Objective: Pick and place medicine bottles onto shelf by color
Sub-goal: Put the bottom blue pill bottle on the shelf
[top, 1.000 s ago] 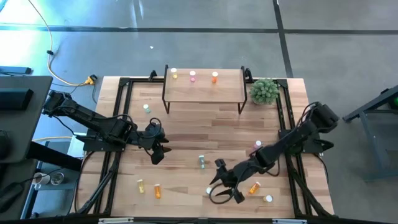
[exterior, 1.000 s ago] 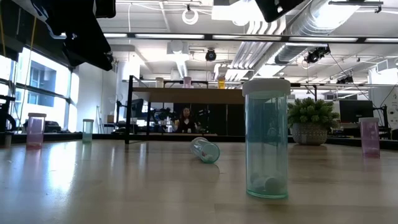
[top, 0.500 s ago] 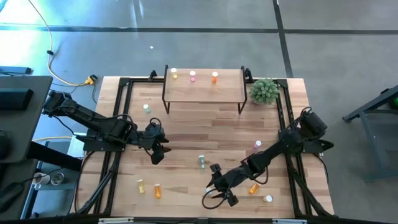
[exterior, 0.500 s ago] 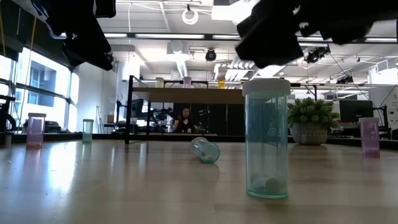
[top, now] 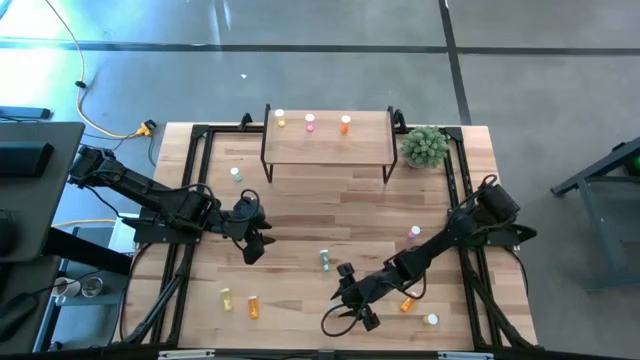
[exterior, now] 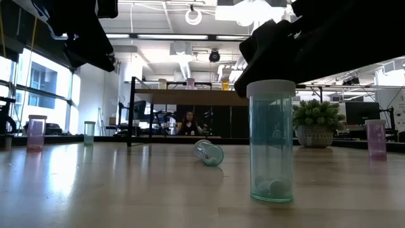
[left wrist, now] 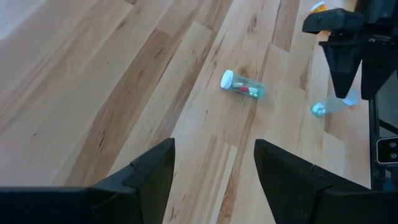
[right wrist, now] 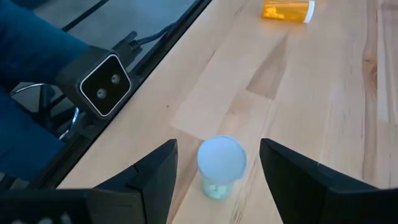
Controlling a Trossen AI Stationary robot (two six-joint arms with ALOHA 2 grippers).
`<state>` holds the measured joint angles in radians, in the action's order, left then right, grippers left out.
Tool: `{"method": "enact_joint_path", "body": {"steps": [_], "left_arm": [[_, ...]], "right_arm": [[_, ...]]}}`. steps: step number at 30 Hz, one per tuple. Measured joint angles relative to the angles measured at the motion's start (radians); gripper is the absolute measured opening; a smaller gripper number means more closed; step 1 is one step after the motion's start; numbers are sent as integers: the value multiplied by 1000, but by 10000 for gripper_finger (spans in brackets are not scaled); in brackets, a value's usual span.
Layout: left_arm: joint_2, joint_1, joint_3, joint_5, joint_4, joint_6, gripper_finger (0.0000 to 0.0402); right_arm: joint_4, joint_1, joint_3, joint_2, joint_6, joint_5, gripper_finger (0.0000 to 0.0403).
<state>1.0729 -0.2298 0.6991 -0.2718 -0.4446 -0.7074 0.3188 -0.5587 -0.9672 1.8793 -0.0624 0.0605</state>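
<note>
Green bottle (right wrist: 221, 166) stands upright between the right gripper's (right wrist: 217, 168) parted fingers, bracketed for pickup; left gripper (left wrist: 214, 168), fingers likewise apart, waits mid-table.

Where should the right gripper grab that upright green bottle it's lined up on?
Around the body just under the white cap, coming down from above. The green bottle stands upright on the table, its round cap facing the open right gripper, whose fingers straddle it with clearance either side. Its straight cylindrical sides suit a two-finger pinch; the smooth cap probably offers less hold.
</note>
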Motion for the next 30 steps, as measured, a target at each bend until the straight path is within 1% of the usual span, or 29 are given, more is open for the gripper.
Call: {"method": "enact_joint_path", "body": {"steps": [7,15,18,26,30], "left_arm": [[0,0,0,0,0,0,209],[0,0,0,0,0,0,209],[0,0,0,0,0,0,209],[0,0,0,0,0,1,209],[0,0,0,0,0,0,209]], "right_arm": [[5,-3,0,39,-8,0,220],[44,-3,0,39,-8,9,217],[41,-3,0,39,-8,9,200],[37,-3,0,39,-27,9,134],[37,-3,0,39,-27,9,112]]}}
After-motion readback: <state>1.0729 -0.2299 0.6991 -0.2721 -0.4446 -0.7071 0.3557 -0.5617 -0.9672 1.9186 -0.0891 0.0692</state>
